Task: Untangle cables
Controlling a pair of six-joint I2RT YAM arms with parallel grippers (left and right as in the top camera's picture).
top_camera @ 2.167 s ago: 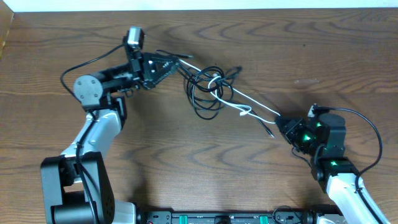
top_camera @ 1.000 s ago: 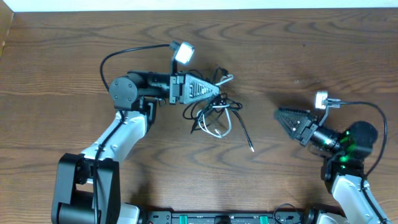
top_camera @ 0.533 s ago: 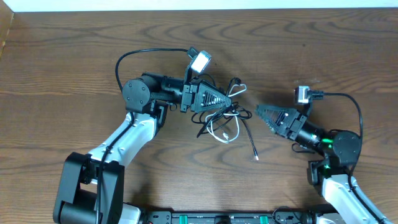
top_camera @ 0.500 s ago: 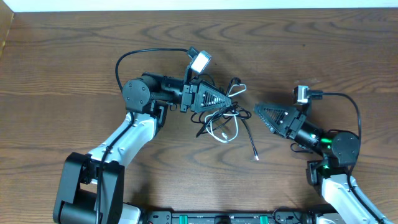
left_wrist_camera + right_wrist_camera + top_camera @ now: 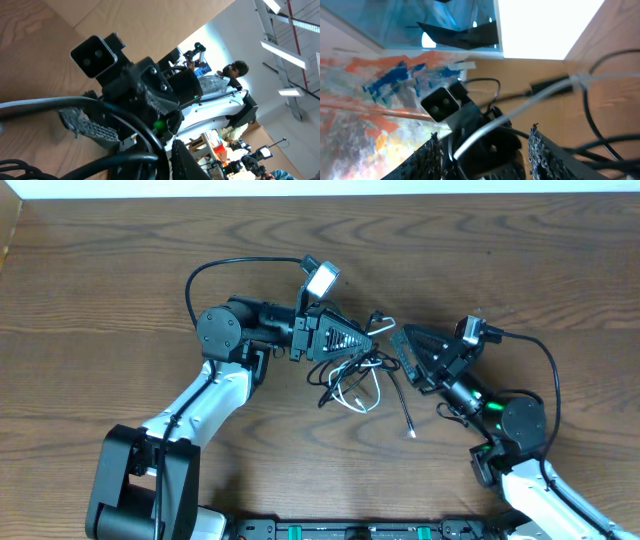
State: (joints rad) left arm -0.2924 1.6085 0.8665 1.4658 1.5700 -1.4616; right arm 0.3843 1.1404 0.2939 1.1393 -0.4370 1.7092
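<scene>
Above the desk (image 5: 110, 270), the left end effector (image 5: 366, 340) is pressed together, pinching the cables (image 5: 352, 370). Their black-and-white tangle hangs at its tip, over mid-desk. Just right, the right end effector (image 5: 404, 340) is spread, with a white strand running between its fingers.

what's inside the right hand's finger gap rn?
A thin white cable crosses between the open right hand's fingers, thin black cables alongside. Behind: left arm's wrist camera. The cable's far end is covered.
</scene>
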